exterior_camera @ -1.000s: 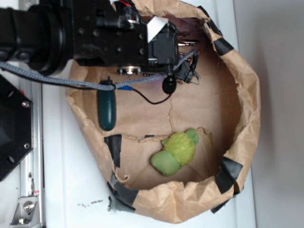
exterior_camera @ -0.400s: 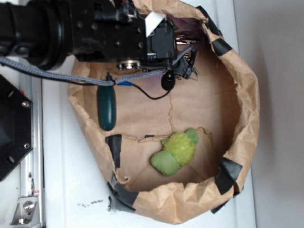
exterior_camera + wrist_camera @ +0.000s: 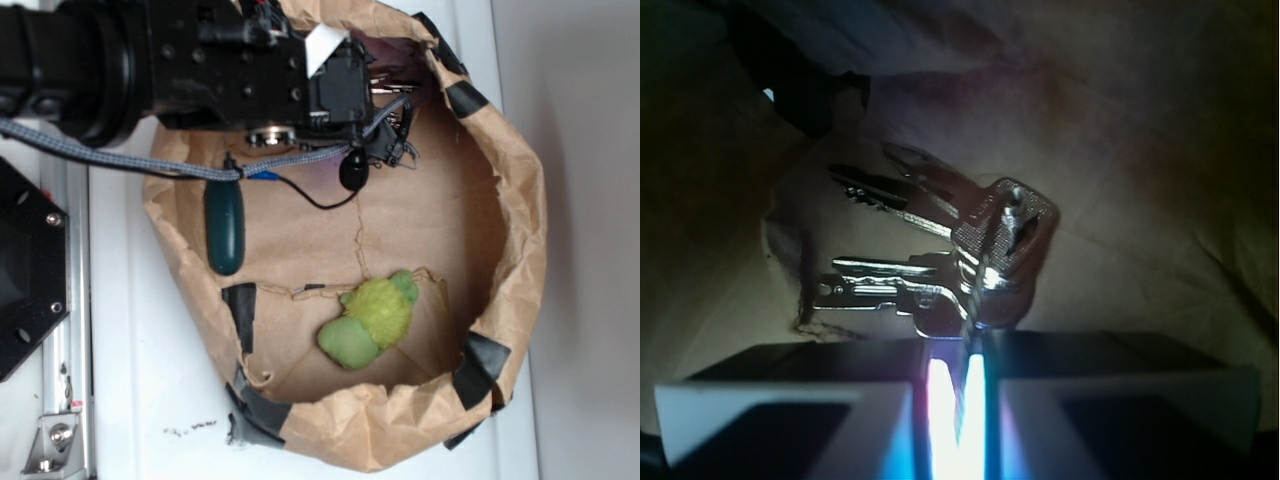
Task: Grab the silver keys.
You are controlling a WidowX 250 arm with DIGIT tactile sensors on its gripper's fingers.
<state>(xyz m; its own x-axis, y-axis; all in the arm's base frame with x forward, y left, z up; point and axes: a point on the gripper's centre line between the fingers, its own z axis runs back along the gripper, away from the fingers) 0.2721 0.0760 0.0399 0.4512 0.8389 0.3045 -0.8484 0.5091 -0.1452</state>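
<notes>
The keys are hanging at the tip of the tool, whose pads are pressing together on the bunch's edge, up by the bag wall. That thin pinch is risking a slip. The toy and capsule are lying well apart, blocking nothing.

Gripper closed, arm extended.
Gripper jaws nearly together, thin gap between them; arm reaches in from upper left.
</notes>
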